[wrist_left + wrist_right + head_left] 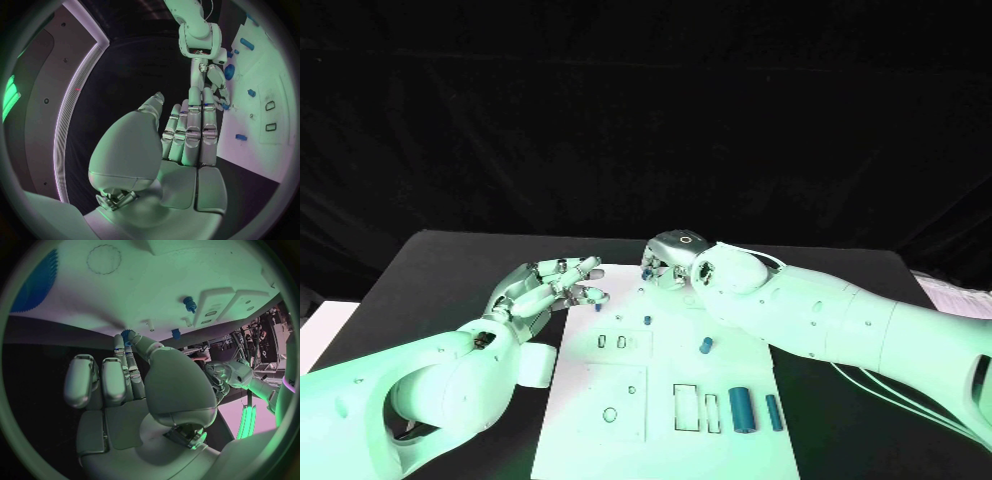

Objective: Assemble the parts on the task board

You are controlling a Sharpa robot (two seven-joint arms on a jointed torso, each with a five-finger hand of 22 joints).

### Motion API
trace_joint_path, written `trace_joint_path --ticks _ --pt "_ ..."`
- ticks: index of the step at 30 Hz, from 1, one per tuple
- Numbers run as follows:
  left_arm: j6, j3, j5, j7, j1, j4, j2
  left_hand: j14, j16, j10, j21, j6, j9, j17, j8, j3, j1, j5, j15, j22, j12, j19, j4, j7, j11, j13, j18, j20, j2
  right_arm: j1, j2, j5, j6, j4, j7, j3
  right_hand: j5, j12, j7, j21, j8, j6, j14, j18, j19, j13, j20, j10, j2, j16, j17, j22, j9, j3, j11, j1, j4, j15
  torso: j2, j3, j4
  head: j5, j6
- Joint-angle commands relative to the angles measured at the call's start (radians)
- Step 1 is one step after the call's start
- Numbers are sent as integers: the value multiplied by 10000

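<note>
The white task board (661, 400) lies in the middle of the table. My right hand (669, 258) is over the board's far edge and pinches a small blue part (127, 334) between thumb and finger, just above the board (187, 270). A blue gear (34, 282) lies on the board close to that hand. My left hand (554, 284) hovers by the board's far left corner with straight fingers (190, 125), holding nothing. Two small blue pegs (648, 320) (597, 308) stand on the board, and a short blue piece (705, 346) lies mid-board.
Two blue cylinders (741, 410) (773, 412) lie near the board's right front, beside rectangular slots (687, 407). Two small slots (612, 342) and a round hole (610, 414) show on the left part. Black table (444, 270) surrounds the board.
</note>
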Motion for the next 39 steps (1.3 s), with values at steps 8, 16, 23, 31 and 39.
trace_joint_path --ticks 8,16,23,31,39 --pt "293 9 13 15 13 7 28 -39 -1 -49 -19 -24 -8 27 -44 -25 -12 -45 41 -18 -34 37 -44 49 -3 -4 108 32 -42 -2 120 -613 363 -49 -545 -1 -80 -38 30 40 23 -14 338 -71 -2 -11 33 -80 -151 38 -57 -22 8 31 57 -19 71 35 29 -10 19 9 -30" --pt "303 9 13 -8 14 7 28 -47 -6 -51 -23 -26 -8 33 -49 -28 -14 -46 44 -22 -37 33 -48 50 -2 -3 108 33 -44 -2 236 -552 178 -174 -538 -20 -168 -70 252 -582 -2 -1358 47 115 -579 -55 260 -1488 -870 -636 -1163 -1133 -246 -304 373 -349 375 304 39 -15 41 10 7" --pt "326 9 13 -47 15 -30 3 -66 -16 -70 -34 -39 -9 50 -68 -40 -21 -49 51 -30 -50 23 -58 57 7 -4 107 38 -52 -2 -10 -435 -237 134 -540 -27 -196 60 312 -899 37 -1975 -18 215 -770 3 399 -1986 -903 -962 -1621 -1591 -186 -919 435 -48 655 365 47 -7 33 17 44" --pt "362 8 14 -75 22 -34 -130 -82 -25 -91 -42 -54 -11 62 -85 -46 -26 -50 57 -36 -63 16 -65 62 13 -6 105 43 -53 29 -1345 114 -559 1496 -582 56 -172 268 326 -740 105 -1595 106 167 -584 22 362 -1284 -801 -764 -1327 -1318 -143 -947 366 168 816 307 38 1 -90 3 126" --pt "422 7 16 -84 39 -49 -190 -85 -27 -96 -44 -56 -11 66 -88 -49 -27 -50 59 -38 -66 14 -67 62 15 -7 105 44 -54 98 -2928 1537 -346 2903 -901 246 7 1301 115 794 21 -1439 548 -324 602 612 64 1207 -1271 730 998 1376 -177 -1280 -109 -69 1250 -80 9 30 -196 -37 186"
